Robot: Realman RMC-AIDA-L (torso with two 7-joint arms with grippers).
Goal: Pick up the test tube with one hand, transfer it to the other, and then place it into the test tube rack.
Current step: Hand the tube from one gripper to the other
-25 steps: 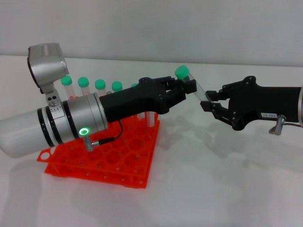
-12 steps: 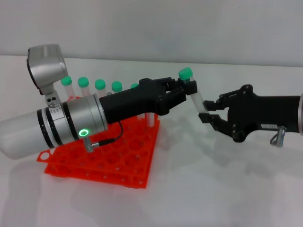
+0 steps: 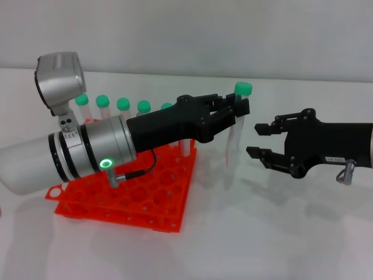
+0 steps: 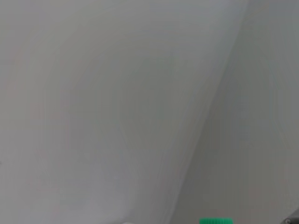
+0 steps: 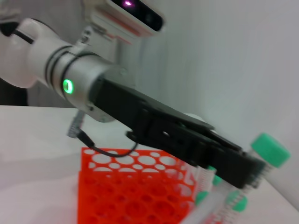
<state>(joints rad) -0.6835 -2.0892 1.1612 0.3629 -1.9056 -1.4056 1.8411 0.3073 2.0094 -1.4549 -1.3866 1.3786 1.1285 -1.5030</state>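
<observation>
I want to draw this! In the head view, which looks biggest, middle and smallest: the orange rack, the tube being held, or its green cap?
1. The test tube rack, partly hidden by the left arm.
2. The test tube, held in the left gripper.
3. Its green cap.

1. Head cam: high, facing fwd and down onto the white table (image 3: pixel 245 233); takes in both arms and the orange rack (image 3: pixel 125 195) at mid range.
2. L wrist cam: faces blank grey-white surface; only a green cap (image 4: pixel 215 221) at frame edge.
3. R wrist cam: low, close, facing the left arm (image 5: pixel 154 121) and rack (image 5: pixel 131 191).
4. Shared by head + R wrist: left arm, rack, capped tube (image 5: pixel 267 151).
</observation>
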